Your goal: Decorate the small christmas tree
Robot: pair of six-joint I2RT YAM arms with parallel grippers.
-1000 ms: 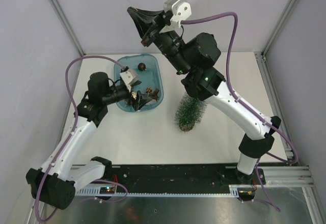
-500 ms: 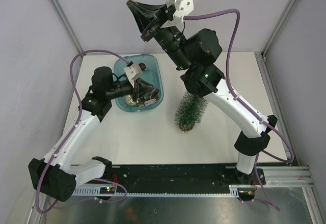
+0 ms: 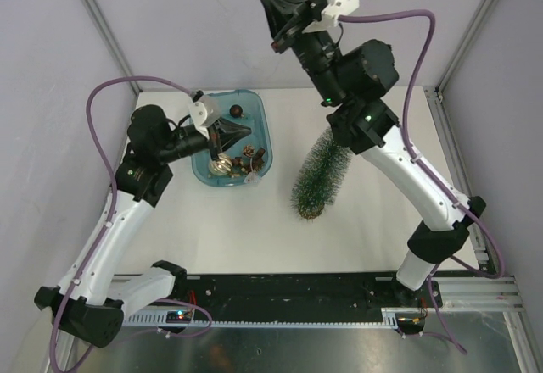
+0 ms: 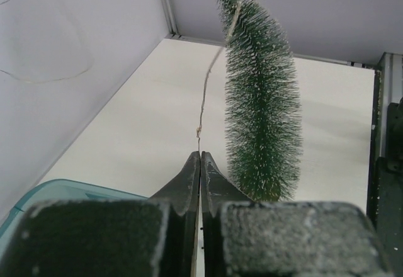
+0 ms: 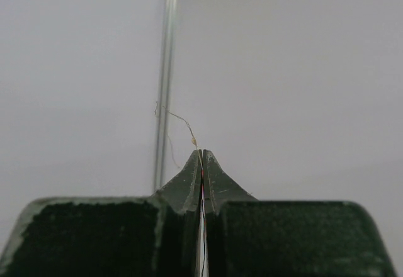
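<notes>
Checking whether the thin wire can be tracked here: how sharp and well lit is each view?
Left wrist view: the left hand is blurred up close, while the small christmas tree and the thin wire are sharp. Right wrist view: the right hand is soft, the wire faint against the pale wall. Top view: even light, soft shadows, no glare; wire barely visible.
</notes>
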